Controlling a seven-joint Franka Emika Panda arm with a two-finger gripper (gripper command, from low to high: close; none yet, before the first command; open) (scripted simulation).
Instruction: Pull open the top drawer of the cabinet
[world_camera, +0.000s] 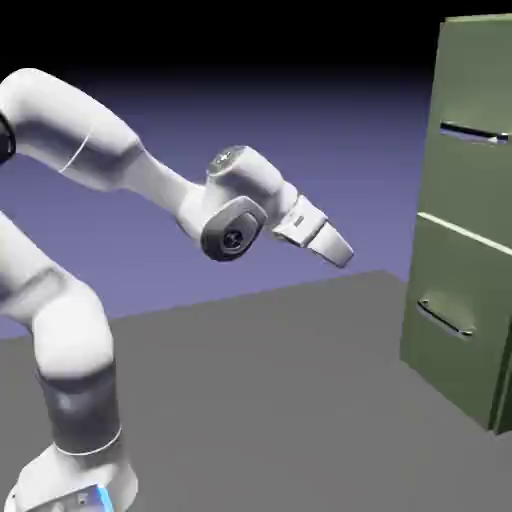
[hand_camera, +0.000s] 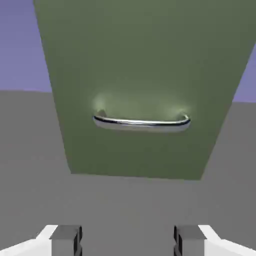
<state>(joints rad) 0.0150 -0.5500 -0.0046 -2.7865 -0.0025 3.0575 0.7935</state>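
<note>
The olive-green cabinet (world_camera: 470, 232) stands at the exterior view's right edge. Its top drawer (world_camera: 480, 175) is flush with the front, and its thin silver handle (world_camera: 474, 133) sits high up. My gripper (world_camera: 343, 255) hangs in mid-air well to the left of the cabinet and lower than that handle, pointing down and to the right. In the hand view the gripper (hand_camera: 127, 242) is open, with both grey fingertips (hand_camera: 66, 239) wide apart and nothing between them. Ahead of them is the cabinet front (hand_camera: 145, 60) with a silver bar handle (hand_camera: 141, 121) just above the cabinet's bottom edge.
The lower drawer (world_camera: 455, 350) has the same kind of handle (world_camera: 445, 318) and is also shut. Grey table (world_camera: 270, 400) stretches between the robot's base and the cabinet. The handle in the hand view looks like the lower drawer's.
</note>
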